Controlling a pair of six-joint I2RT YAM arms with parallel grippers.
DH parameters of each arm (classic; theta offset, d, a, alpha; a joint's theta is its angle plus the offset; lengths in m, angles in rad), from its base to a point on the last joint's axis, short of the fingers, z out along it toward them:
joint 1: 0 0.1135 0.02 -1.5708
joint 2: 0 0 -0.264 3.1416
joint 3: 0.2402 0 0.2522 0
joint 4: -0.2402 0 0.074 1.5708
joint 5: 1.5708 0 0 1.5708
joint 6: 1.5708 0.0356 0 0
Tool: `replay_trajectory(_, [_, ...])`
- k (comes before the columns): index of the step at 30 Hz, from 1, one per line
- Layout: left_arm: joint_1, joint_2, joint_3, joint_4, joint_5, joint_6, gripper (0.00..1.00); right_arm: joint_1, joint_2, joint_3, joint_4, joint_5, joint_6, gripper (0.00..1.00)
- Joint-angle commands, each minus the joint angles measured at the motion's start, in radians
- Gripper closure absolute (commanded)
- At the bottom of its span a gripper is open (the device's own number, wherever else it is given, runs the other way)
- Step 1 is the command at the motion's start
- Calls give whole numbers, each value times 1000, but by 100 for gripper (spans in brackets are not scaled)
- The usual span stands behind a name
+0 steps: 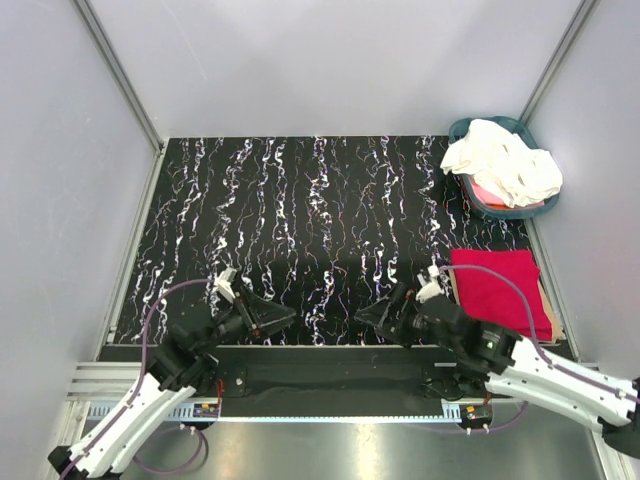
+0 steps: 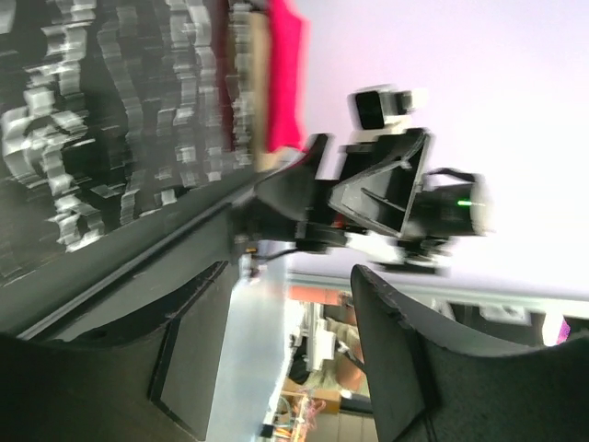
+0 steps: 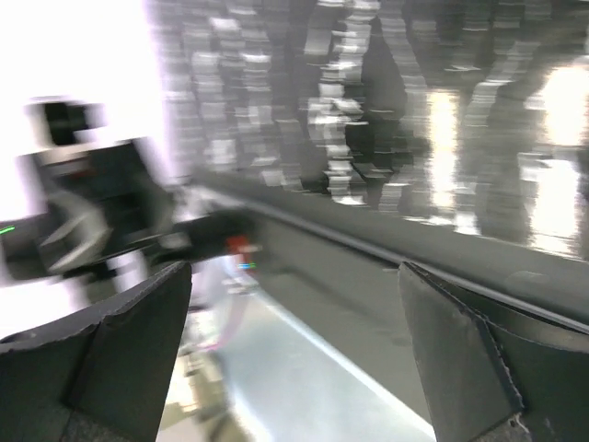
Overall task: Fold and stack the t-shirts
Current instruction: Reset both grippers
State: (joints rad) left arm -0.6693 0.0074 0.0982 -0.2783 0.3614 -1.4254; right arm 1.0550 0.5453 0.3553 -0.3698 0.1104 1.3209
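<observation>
Top external view is showing a folded red shirt lying at lower right and crumpled white shirts heaping in a basket at upper right. Near the bottom, the left gripper and right gripper are hovering spread and empty. The cloth looks light and limp, so pinching a hem or shoulder edge seems best.

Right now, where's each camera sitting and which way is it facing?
Top external: above, behind the bases, looking down at the table; both arms, red t-shirt.
Left wrist: on the left arm, facing right along the table edge; own fingers, right arm.
Right wrist: on the right arm, facing left, blurred; own fingers, left arm.
Shared: red t-shirt, top and left wrist.
</observation>
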Motion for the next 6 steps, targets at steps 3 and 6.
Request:
replay_trajectory(3, [-12, -155, -191, 627, 102, -200, 41, 17, -289, -102, 218, -20, 49, 1])
replay_trajectory(6, [-15, -147, -285, 1045, 12, -337, 38, 17, -471, -157, 326, -82, 20, 0])
